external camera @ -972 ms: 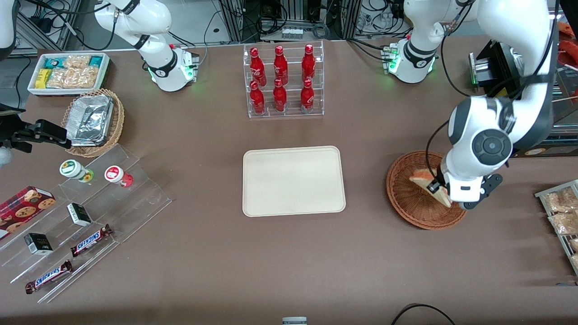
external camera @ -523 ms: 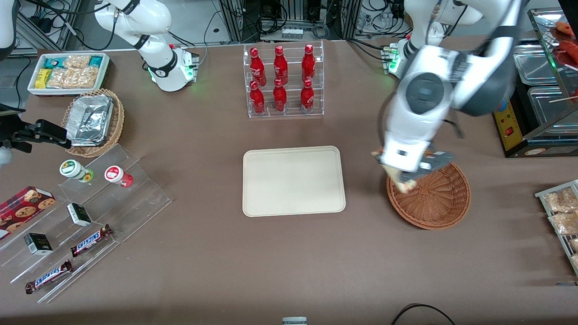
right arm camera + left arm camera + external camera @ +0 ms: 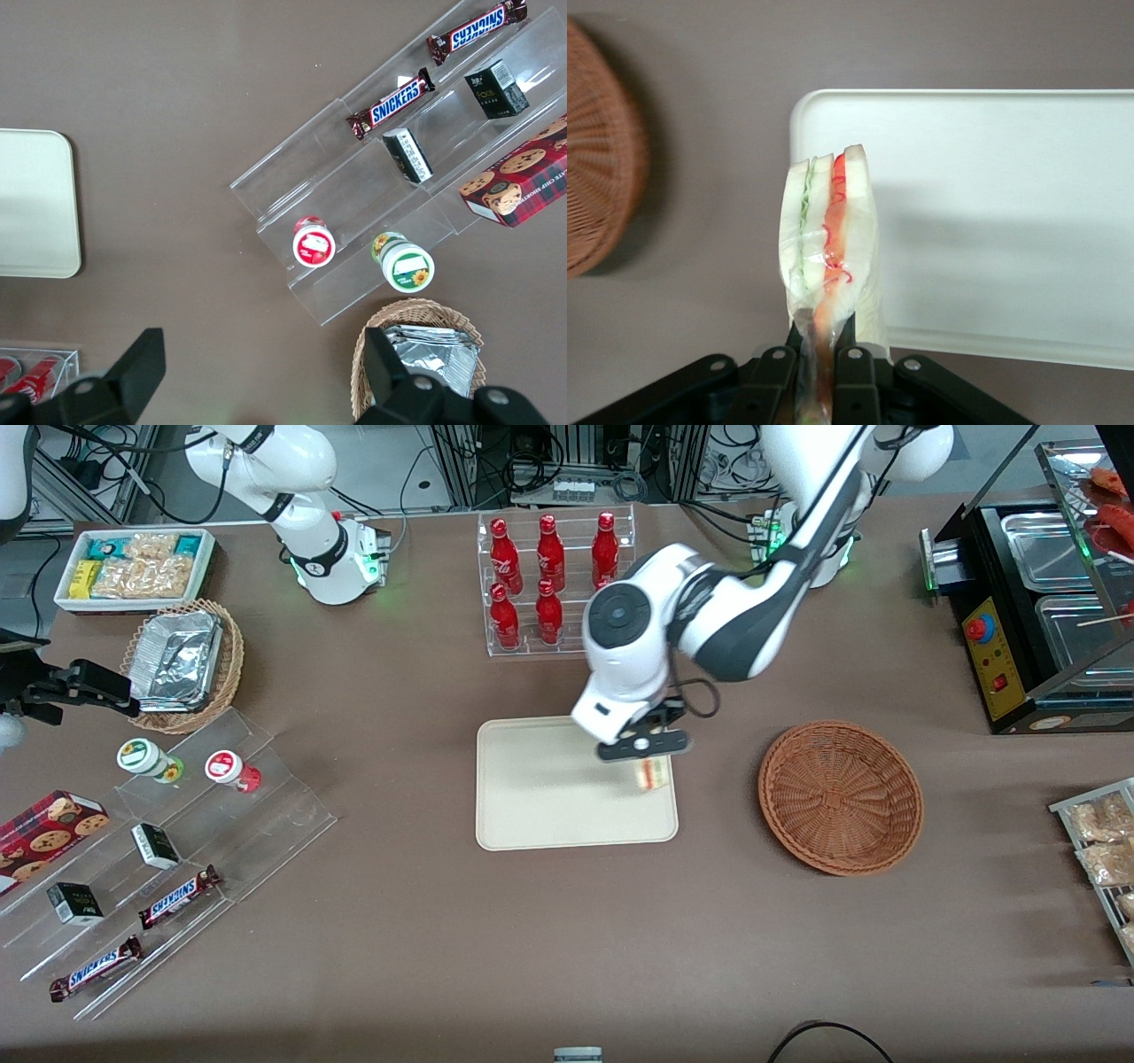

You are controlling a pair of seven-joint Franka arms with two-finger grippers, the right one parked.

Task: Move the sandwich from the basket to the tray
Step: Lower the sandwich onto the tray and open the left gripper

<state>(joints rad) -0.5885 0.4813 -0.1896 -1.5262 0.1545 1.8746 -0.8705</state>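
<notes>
My left gripper [image 3: 645, 755] hangs above the tray's edge that faces the basket, shut on the sandwich [image 3: 655, 773]. The sandwich [image 3: 827, 239] is a plastic-wrapped wedge of white bread with green and orange-red filling, pinched edge-on between the two black fingers [image 3: 852, 363]. It is held in the air over the rim of the cream tray [image 3: 549, 797], which has nothing lying on it. The reddish-brown wicker basket [image 3: 840, 797] stands on the table toward the working arm's end, with nothing in it. The tray [image 3: 1010, 212] and part of the basket [image 3: 602, 159] also show in the left wrist view.
A clear rack of red bottles [image 3: 555, 584] stands farther from the front camera than the tray, close to the arm's elbow. Toward the parked arm's end are a tan basket with foil containers [image 3: 182, 657], a white snack bin [image 3: 133, 567] and acrylic steps with candy bars [image 3: 168, 850].
The arm swung from above the basket to over the tray's edge, carrying the sandwich with it. The basket now stands uncovered with nothing in it.
</notes>
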